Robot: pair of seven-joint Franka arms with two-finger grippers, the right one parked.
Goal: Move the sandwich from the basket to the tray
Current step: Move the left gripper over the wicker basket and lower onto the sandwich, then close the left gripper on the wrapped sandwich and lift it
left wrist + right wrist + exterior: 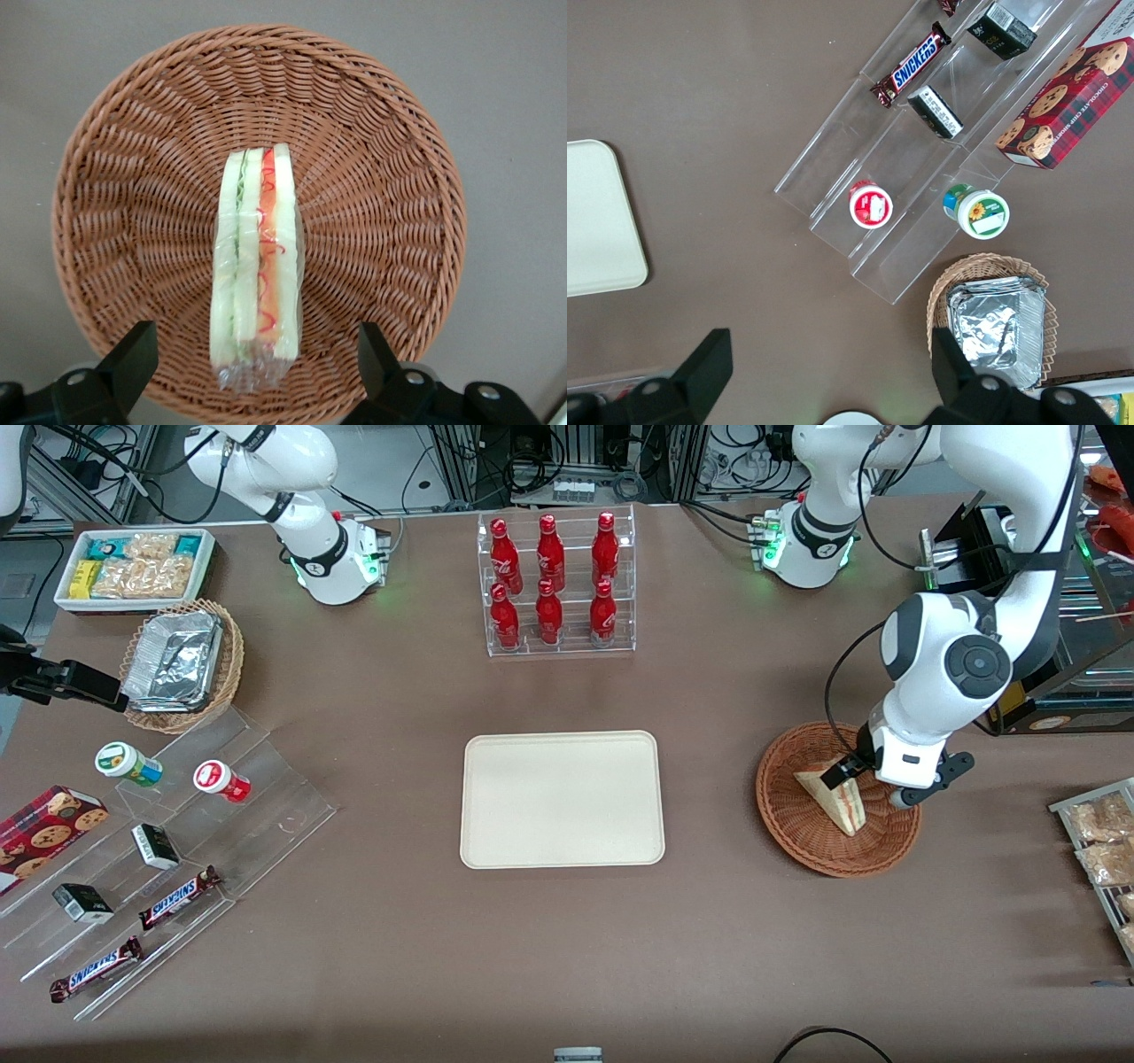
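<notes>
The sandwich (833, 802) lies in the round reddish-brown wicker basket (784, 819) toward the working arm's end of the table. In the left wrist view the sandwich (257, 266) shows its red and green filling edge in clear wrap, in the middle of the basket (381, 177). My left gripper (890, 779) hovers above the basket, open. Its two black fingers (133, 354) stand well apart on either side of the sandwich's wrapped end, and the gripper (255, 341) touches nothing. The cream tray (562, 799) lies flat at the table's middle, beside the basket, with nothing on it.
A clear rack of red bottles (555, 584) stands farther from the front camera than the tray. Toward the parked arm's end are a tan basket with foil trays (182, 664), a white snack box (133, 567) and acrylic steps with snacks (177, 850). Snack packets (1103, 841) lie in a wire bin at the right edge of the front view.
</notes>
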